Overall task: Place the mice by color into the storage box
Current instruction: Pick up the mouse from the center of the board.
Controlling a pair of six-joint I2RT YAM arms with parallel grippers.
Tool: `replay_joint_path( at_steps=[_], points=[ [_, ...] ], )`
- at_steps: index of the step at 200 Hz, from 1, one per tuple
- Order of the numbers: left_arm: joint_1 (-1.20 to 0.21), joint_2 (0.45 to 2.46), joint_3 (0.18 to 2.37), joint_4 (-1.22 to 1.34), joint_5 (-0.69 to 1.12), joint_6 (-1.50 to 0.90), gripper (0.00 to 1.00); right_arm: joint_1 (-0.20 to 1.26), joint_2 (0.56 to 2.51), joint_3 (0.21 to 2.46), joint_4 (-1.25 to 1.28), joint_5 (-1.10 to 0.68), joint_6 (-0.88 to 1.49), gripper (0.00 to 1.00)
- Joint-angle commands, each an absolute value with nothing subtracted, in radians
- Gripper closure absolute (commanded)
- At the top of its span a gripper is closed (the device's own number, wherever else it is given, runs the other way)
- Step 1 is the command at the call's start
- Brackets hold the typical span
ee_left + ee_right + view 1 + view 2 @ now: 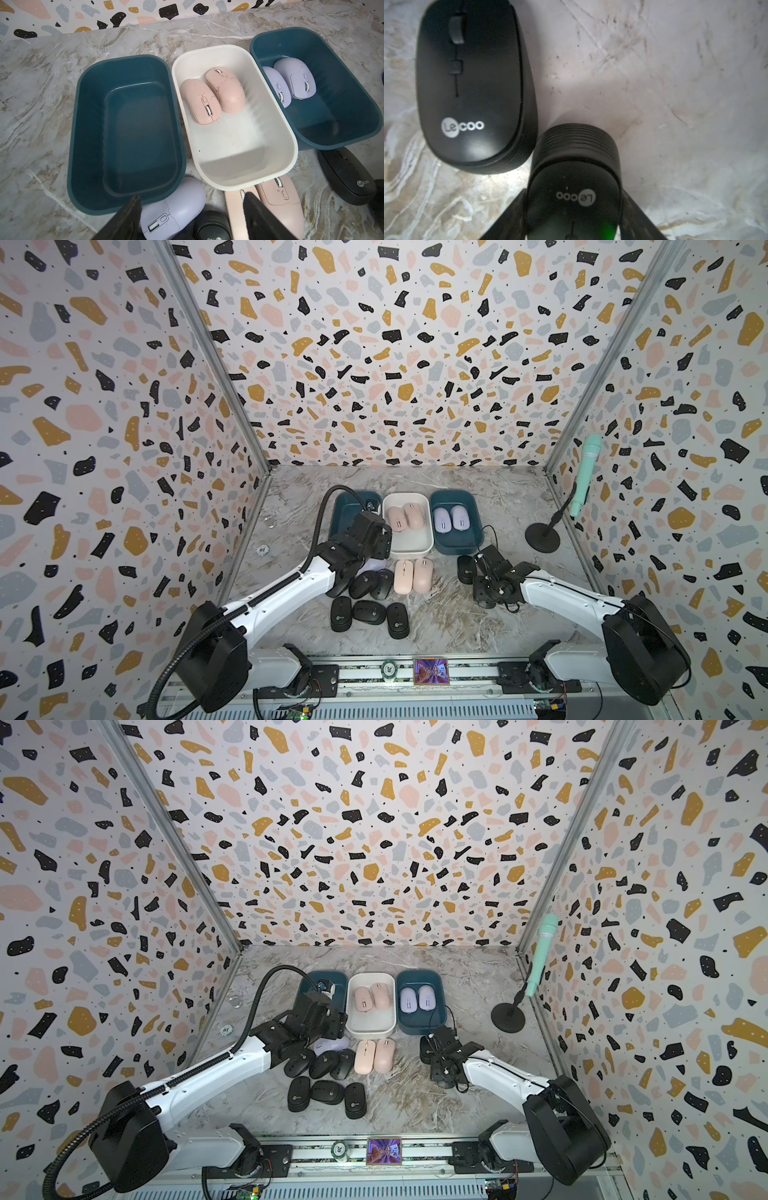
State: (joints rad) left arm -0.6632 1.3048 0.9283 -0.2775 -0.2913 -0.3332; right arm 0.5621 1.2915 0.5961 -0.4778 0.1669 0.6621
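While the left claw hangs spread and empty, the right claw sits part open around a black mouse marked "Lecoo"; second black mouse just beside it, same logo.

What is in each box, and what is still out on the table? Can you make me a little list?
left teal box: empty
white box: two pink mice
right teal box: two lavender mice
still on the table: two loose pink mice, one loose lavender mouse, a bunch of black mice
left gripper: open, holding nothing
right gripper: part open around a black mouse, not gripped yet, with a spare black mouse lying beside it
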Motion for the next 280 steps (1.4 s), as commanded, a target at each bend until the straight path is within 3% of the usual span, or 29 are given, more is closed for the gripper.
replay_joint_path(
  at_steps=[1, 90, 177, 238, 280],
  points=[
    [-0.666, 1.299, 0.936, -0.281, -0.295, -0.323, 0.23, 0.558, 1.303, 0.578, -0.470, 0.150, 0.676, 0.35],
    [-0.667, 1.263, 0.914, -0.324, -0.274, -0.319, 0.23, 0.558, 1.275, 0.580, -0.488, 0.148, 0.678, 0.42],
    [-0.667, 1.206, 0.916, -0.475, -0.301, -0.291, 0.23, 0.562, 1.145, 0.795, -0.686, 0.195, 0.656, 0.42],
    [-0.666, 1.188, 0.928, -0.499, -0.400, -0.314, 0.23, 0.603, 1.243, 0.967, -0.658, 0.206, 0.599, 0.42],
    [-0.664, 1.180, 0.936, -0.527, -0.465, -0.312, 0.23, 0.674, 1.410, 1.126, -0.569, 0.177, 0.546, 0.42]
  ],
)
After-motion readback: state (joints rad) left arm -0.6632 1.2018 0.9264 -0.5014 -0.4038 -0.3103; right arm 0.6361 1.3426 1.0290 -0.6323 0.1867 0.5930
